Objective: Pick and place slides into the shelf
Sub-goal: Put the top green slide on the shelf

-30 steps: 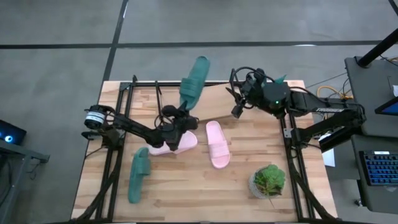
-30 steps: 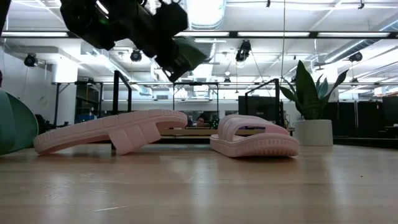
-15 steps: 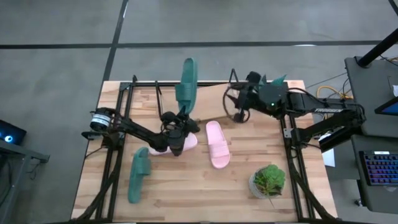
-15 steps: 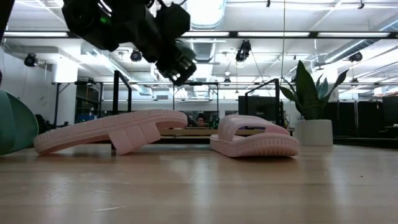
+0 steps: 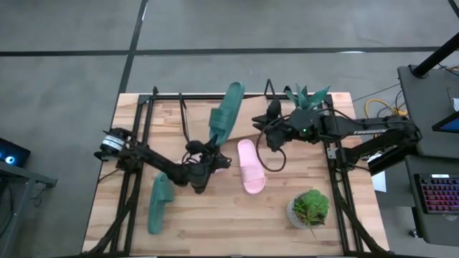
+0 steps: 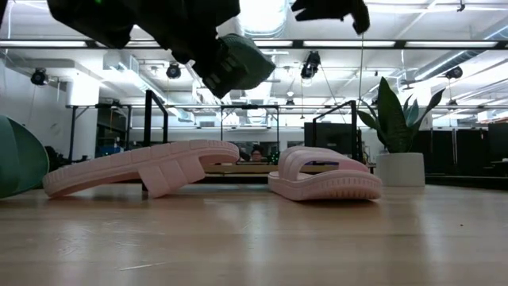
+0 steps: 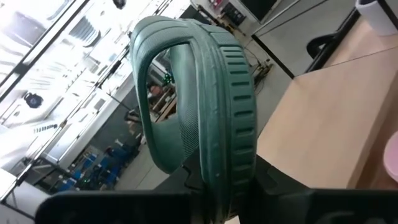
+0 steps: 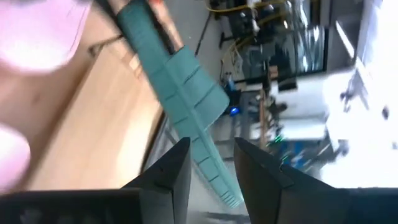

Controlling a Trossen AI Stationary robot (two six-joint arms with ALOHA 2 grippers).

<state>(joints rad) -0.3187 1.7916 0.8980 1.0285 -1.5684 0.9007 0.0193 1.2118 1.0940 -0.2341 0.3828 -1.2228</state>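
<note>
My left gripper (image 5: 208,152) clamped on dark teal-green rubber slide (image 5: 224,112), raised off light wooden table (image 5: 208,222), heel toward far edge. My right gripper (image 5: 271,136) open, empty, near it above pale pink rubber slide (image 5: 250,167). Another pale pink slide (image 6: 143,168) lies under left arm. Second teal-green slide (image 5: 160,202) at left. Potted green plant (image 5: 309,208) front right.

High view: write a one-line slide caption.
Left tool lifts a green sandal above the table; right tool hovers near a pink sandal.
</note>
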